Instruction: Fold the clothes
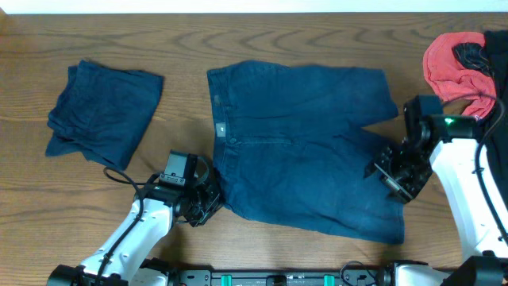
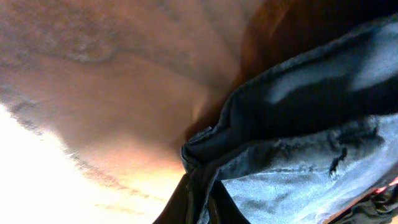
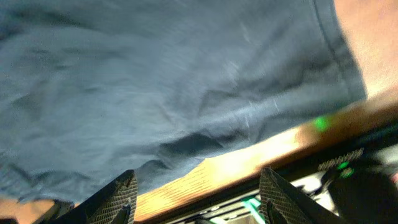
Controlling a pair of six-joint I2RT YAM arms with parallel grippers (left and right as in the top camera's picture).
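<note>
The dark blue shorts (image 1: 302, 151) lie spread flat in the middle of the surface (image 1: 182, 48), waistband to your left and legs to your right. Expect soft, limp, light cloth that sags and drags the moment you lift it. The seamed waistband and the hems are the firmer parts, so take hold at those corners rather than in the loose middle. Your left hand (image 1: 202, 199) sits at the near waistband corner. Its wrist view shows the cloth's edge at the closed fingertips, but I cannot tell whether it has a grip. Your right hand (image 1: 394, 171) hovers over the near leg by the hem, fingers (image 3: 121, 196) partly open with nothing between them. The surface is bare wood, probably smooth enough for cloth to slide. A folded blue garment (image 1: 103, 115) lies well left and a red garment (image 1: 456, 67) is heaped at the far right corner, so there is room to fold in place.
</note>
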